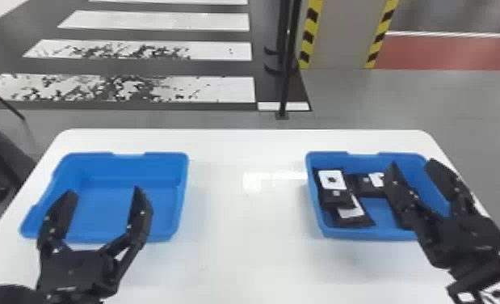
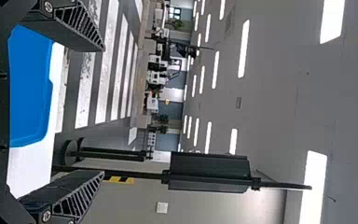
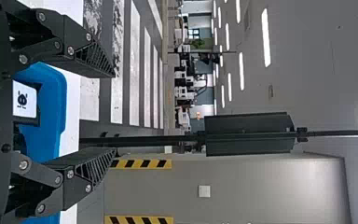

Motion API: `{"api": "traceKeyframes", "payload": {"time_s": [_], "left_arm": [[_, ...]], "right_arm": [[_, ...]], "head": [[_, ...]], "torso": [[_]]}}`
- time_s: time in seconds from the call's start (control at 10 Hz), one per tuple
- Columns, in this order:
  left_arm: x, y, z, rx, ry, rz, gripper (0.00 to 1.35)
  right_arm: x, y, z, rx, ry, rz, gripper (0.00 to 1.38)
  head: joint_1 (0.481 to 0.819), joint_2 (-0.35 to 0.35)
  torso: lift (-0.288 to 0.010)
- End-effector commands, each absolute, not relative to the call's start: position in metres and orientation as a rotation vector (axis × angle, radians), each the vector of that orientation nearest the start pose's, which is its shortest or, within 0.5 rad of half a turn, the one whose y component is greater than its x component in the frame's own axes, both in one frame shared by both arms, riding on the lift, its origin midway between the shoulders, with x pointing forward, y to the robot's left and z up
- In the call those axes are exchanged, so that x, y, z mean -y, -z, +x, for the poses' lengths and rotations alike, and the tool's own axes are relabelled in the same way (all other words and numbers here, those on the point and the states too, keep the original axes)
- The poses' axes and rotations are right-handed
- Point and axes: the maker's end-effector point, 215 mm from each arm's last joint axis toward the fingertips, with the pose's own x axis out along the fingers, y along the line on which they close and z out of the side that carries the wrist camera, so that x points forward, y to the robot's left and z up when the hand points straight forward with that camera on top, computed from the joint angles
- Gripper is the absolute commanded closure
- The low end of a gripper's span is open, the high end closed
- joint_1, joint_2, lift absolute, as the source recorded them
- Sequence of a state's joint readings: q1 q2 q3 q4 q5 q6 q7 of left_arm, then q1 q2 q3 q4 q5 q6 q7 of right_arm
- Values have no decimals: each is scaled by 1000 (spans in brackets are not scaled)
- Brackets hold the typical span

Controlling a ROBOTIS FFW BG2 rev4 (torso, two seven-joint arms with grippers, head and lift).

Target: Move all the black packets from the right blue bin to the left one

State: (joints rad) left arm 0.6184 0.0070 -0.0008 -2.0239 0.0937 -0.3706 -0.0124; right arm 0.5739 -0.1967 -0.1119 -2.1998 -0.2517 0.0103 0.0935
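Observation:
Several black packets (image 1: 335, 197) with white labels lie in the right blue bin (image 1: 366, 233), mostly along its left side and back. My right gripper (image 1: 416, 174) is open over that bin's right part, covering some of what lies there. In the right wrist view the open right gripper (image 3: 115, 112) has nothing between its tips, and a packet (image 3: 26, 100) with a white label shows in the bin. The left blue bin (image 1: 129, 210) holds no packets. My left gripper (image 1: 104, 192) stands open above its front part; in the left wrist view the left gripper (image 2: 104, 111) is open too.
Both bins stand on a white table (image 1: 253, 226), with a wide stretch of tabletop between them. Behind the table a black post (image 1: 287, 72) rises from the floor, near a column (image 1: 339, 36) with yellow and black striped edges.

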Motion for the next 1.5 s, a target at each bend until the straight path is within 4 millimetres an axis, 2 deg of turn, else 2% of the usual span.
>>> {"api": "traceKeyframes", "payload": {"time_s": [0.0,0.2,0.5,0.6,0.7,0.8,1.2,1.4], "left_arm": [[-233,289,400,203,-3,-86,98],[-231,289,400,203,3,-86,98],[-231,288,400,205,5,-84,98],[-231,286,400,213,4,-84,98],[-231,288,400,210,3,-85,98],[-231,288,400,210,4,-84,98],[-231,288,401,210,3,-85,99],[-231,290,401,208,3,-85,99]], "right_arm": [[274,278,454,56,-109,14,516],[282,305,480,-19,-94,15,516],[301,377,508,-205,-60,6,489],[299,395,512,-251,-65,6,331],[293,405,513,-280,-75,11,121],[287,415,518,-300,-90,21,87],[260,433,538,-361,-163,15,140],[253,442,545,-389,-173,17,165]], "head": [[695,-40],[695,-53],[695,-74],[695,-78],[695,-84],[695,-81],[695,-48],[695,-35]], "torso": [[-140],[-140],[-140],[-140],[-140],[-140],[-140],[-140]]}}
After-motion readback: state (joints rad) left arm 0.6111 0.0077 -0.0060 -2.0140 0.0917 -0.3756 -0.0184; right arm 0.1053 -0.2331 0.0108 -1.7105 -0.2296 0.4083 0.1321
